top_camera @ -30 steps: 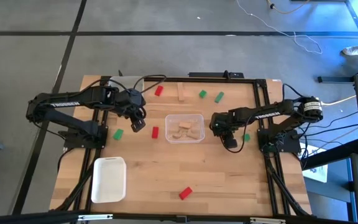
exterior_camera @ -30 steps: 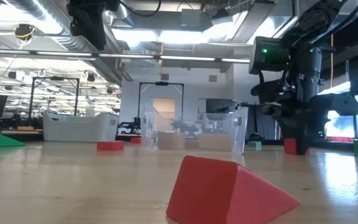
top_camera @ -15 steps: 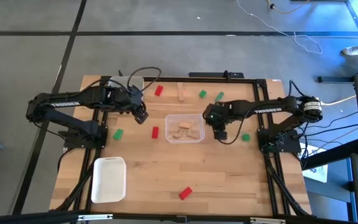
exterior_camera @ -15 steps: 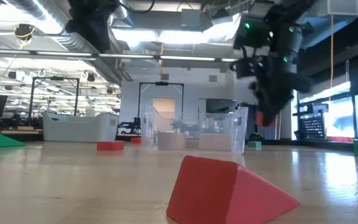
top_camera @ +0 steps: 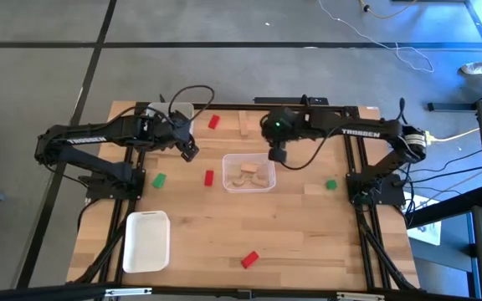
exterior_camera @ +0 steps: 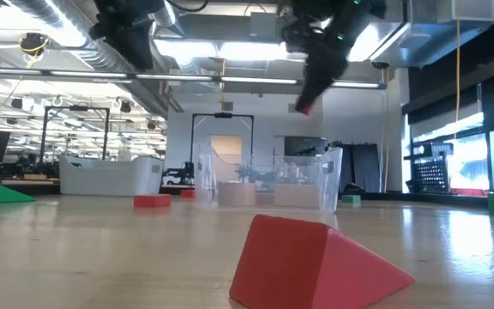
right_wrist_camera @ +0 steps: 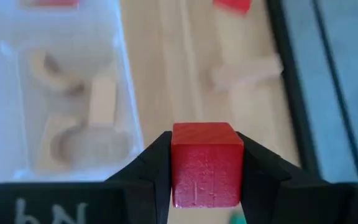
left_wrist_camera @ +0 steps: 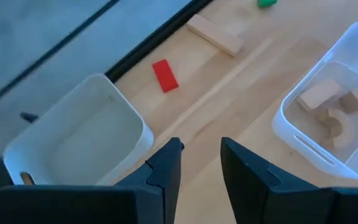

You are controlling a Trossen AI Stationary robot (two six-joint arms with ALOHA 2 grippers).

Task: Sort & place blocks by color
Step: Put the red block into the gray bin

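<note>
My right gripper (top_camera: pixel 276 155) hangs above the far right corner of the clear tray (top_camera: pixel 266 186), shut on a red cube block (right_wrist_camera: pixel 205 165). The low view shows the cube (exterior_camera: pixel 303 106) high above the table. The clear tray holds several light-wood blocks (top_camera: pixel 249 172). My left gripper (top_camera: pixel 189 152) hovers left of the clear tray, open and empty (left_wrist_camera: pixel 201 155). On the table lie red blocks (top_camera: pixel 213 122), (top_camera: pixel 208 177), (top_camera: pixel 249 259), green blocks (top_camera: pixel 158 179), (top_camera: pixel 331 184) and a light-wood block (top_camera: pixel 245 123). My right gripper pinches the red cube's two opposite side faces (right_wrist_camera: pixel 178 163) between its two fingers (right_wrist_camera: pixel 157 155). The fingers slant down from above. The cube is lifted clear, high over the table, with its top face showing between the fingertips.
A white tray (top_camera: pixel 146 241) sits at the near left. A second white tray (left_wrist_camera: pixel 73 140) stands at the far left corner, behind my left gripper. A black frame rail runs along the table's far edge (top_camera: pixel 304 102).
My right gripper has risen from the table at the right with the red cube. It has carried the cube toward the far edge and left, to the clear tray's far right corner. My left gripper has moved a little toward the far edge and turned at the wrist.
</note>
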